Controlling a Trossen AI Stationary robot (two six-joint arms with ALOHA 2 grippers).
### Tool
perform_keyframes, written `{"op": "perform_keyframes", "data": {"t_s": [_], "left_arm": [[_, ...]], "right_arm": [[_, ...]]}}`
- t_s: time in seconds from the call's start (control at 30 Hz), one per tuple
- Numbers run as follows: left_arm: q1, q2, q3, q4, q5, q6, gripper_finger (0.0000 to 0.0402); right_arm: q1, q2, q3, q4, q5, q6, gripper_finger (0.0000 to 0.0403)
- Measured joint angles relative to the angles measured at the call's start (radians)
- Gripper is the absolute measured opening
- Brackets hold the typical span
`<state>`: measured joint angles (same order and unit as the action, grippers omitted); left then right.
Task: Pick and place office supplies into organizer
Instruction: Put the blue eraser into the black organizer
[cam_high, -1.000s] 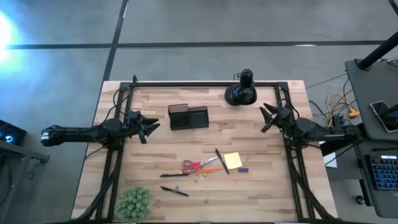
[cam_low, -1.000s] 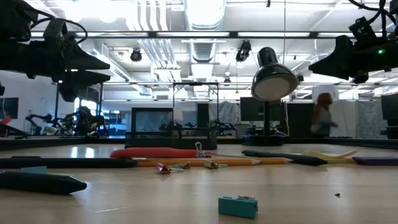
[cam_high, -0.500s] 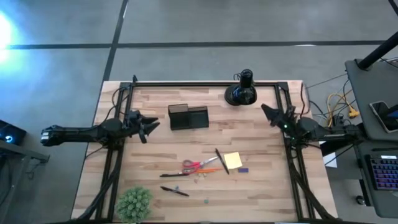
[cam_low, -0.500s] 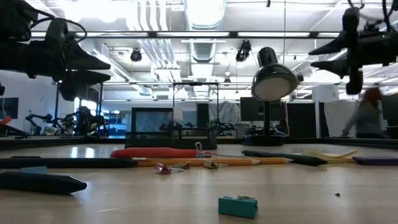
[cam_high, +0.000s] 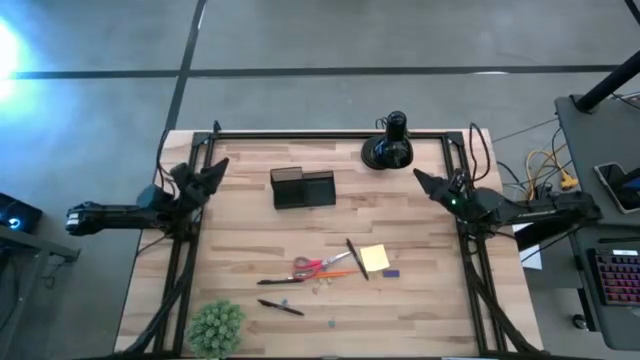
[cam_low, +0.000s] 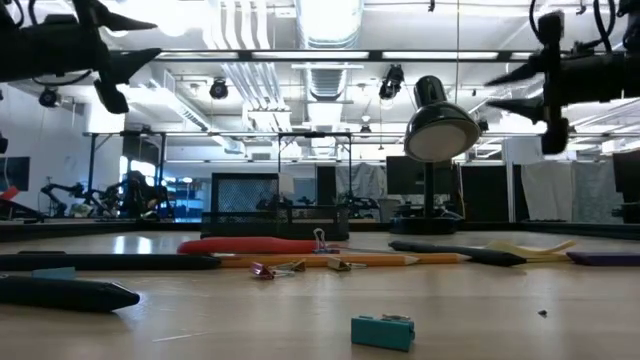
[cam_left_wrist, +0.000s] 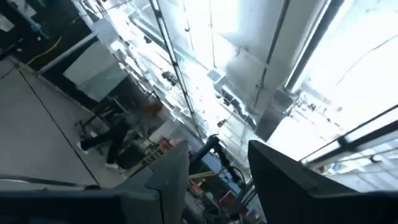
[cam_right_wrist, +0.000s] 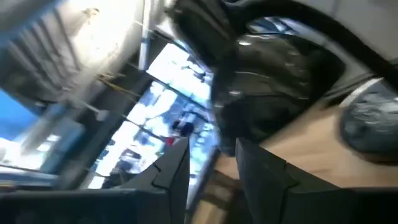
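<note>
Holding both arms raised at the counter's (cam_high: 420, 310) sides: left hand (cam_high: 214, 168) and right hand (cam_high: 424, 181) each slightly parted, empty. The scissors (cam_high: 318, 265), sticky-note pad (cam_high: 375, 258) and pens lie near the counter's middle, the organizer (cam_high: 303, 187) behind them.

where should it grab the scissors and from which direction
Probably across the closed blades, coming straight down. The scissors lie flat on the table, red handles toward the left arm's side and blades pointing toward the sticky pad. Set the jaws across the blades. Beware the orange pencil lying alongside and the black pen near the tip.
</note>
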<state>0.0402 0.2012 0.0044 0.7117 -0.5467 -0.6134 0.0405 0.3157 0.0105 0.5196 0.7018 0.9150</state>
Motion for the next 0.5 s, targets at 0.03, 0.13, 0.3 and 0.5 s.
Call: {"op": "perform_keyframes", "data": {"t_s": [0.03,0.13,0.3,0.5], "left_arm": [[0.0,0.0,0.0,-0.001,-0.005,-0.027,0.0153],[0.0,0.014,0.0,-0.013,-0.009,-0.105,0.0153],[0.0,0.046,0.0,-0.016,0.018,-0.14,0.0153],[-0.001,0.092,0.0,-0.015,0.028,-0.135,0.0153]], "right_arm": [[-0.004,0.009,0.0,0.046,-0.052,0.012,0.0122],[-0.008,0.044,0.036,0.147,-0.242,-0.04,0.0122],[0.025,0.123,0.318,-0.45,-0.5,-0.048,0.0123],[0.132,0.352,0.71,-1.544,-0.631,-0.064,0.0123]]}}
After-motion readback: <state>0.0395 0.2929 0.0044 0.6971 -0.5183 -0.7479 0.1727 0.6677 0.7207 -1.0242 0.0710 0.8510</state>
